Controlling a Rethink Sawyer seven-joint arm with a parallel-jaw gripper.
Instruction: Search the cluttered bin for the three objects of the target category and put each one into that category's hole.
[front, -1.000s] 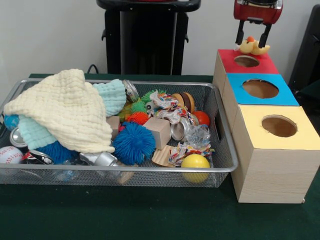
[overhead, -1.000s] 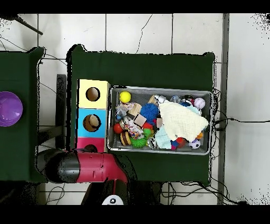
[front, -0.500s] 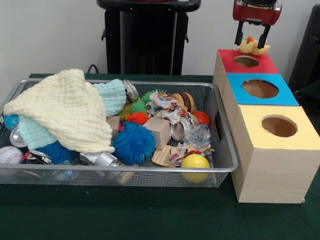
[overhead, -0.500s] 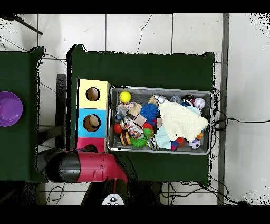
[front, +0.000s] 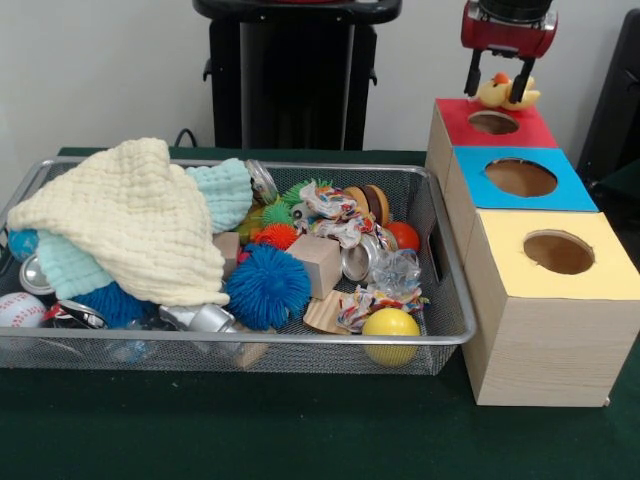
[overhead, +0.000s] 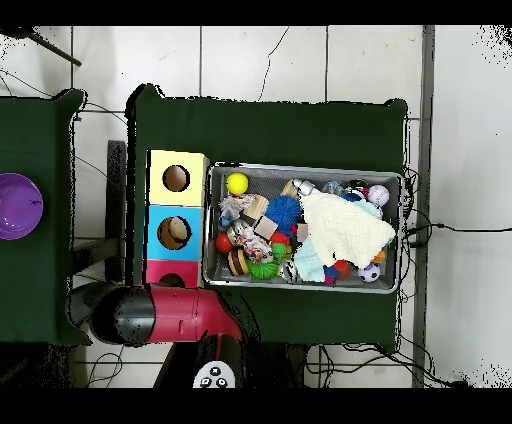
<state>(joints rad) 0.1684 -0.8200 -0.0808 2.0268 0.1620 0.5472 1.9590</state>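
A yellow rubber duck (front: 506, 93) with an orange beak rests on top of the red-topped box (front: 456, 113), behind the hole. My gripper (front: 497, 82) is open around the duck, one black finger on each side of it. In the overhead view the red arm (overhead: 175, 314) lies over the red box's (overhead: 160, 269) near end and hides the gripper and the duck. The wire mesh bin (front: 250, 339) to the left of the boxes holds the mixed clutter.
The blue-topped box (front: 577, 196) and the yellow-topped box (front: 612, 277) stand in a row with the red one. The bin (overhead: 305, 168) contains a cream cloth (front: 130, 220), a blue spiky ball (front: 267, 287), a yellow ball (front: 390, 327), wooden blocks and rope toys. A purple bowl (overhead: 18, 205) sits on a side table.
My gripper has hardly moved and is open around the duck, above the red box. The bin's contents have not moved.
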